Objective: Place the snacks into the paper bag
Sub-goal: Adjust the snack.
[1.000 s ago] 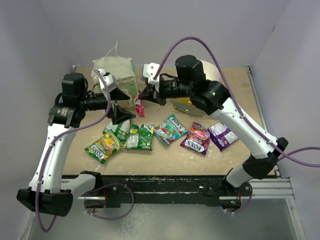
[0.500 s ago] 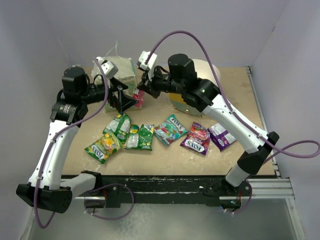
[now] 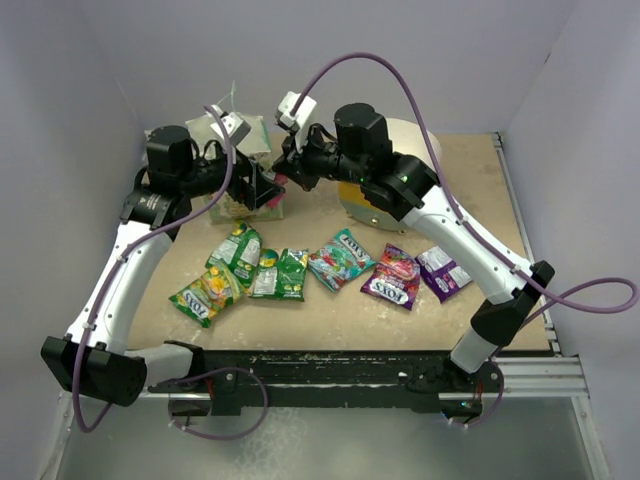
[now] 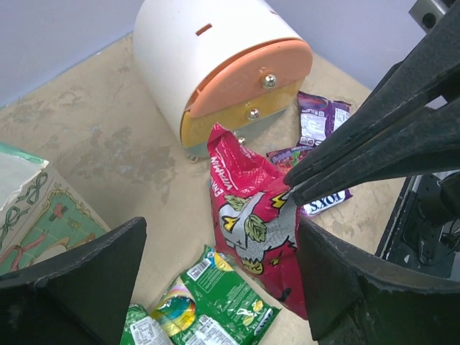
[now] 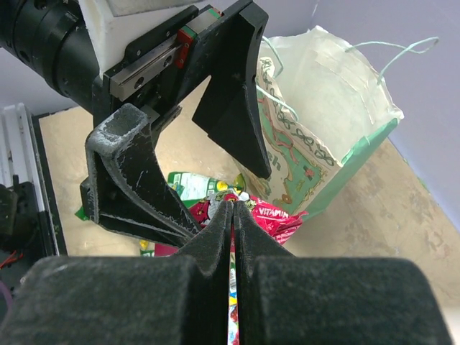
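Left wrist view: right jaws, closed on shiny red snack packet (image 4: 251, 215), hang it between wide-open left jaws, probably for bagging.

The shiny red candy packet (image 4: 251, 215) carries white lettering, green leaves and a yellow flash. The small paper gift bag (image 5: 316, 108) is pale green, with a cream panel bordered by green ribbon bows. The round plastic drawer unit (image 4: 215, 65) is white with orange and yellow fronts. On the tan table (image 3: 480, 165) lie a shiny green packet (image 3: 281, 273), a shiny teal packet (image 3: 341, 259) and a shiny purple packet (image 3: 445, 272).
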Robot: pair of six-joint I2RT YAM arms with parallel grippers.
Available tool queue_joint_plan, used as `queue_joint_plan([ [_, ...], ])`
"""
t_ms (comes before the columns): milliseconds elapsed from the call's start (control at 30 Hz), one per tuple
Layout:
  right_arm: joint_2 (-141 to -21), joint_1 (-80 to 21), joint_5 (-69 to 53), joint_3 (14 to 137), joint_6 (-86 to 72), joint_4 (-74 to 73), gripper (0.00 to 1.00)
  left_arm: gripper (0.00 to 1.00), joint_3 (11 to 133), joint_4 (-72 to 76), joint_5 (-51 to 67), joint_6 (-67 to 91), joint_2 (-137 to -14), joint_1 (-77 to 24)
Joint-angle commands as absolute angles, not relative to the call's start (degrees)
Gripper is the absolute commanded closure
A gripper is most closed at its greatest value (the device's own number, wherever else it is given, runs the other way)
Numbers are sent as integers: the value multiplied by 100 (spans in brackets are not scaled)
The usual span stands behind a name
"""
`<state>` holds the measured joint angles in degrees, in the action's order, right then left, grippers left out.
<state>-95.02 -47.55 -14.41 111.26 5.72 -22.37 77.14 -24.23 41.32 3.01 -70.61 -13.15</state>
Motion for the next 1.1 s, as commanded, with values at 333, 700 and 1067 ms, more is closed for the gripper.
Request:
queue_joint_plan([
  [333, -9387, -4772, -1408, 11019, 480, -1811, 100, 43, 7774, -1781, 4694, 413, -6969, -1361],
  [700, -9313, -4773, -1440, 11081, 588, -1983, 90, 66, 7608, -1769, 4683, 341, -6706, -1213],
  [1067, -9006, -4775, -1638, 11134, 884, -2060, 50, 70, 7524, -1817, 4397, 126, -6266, -708],
])
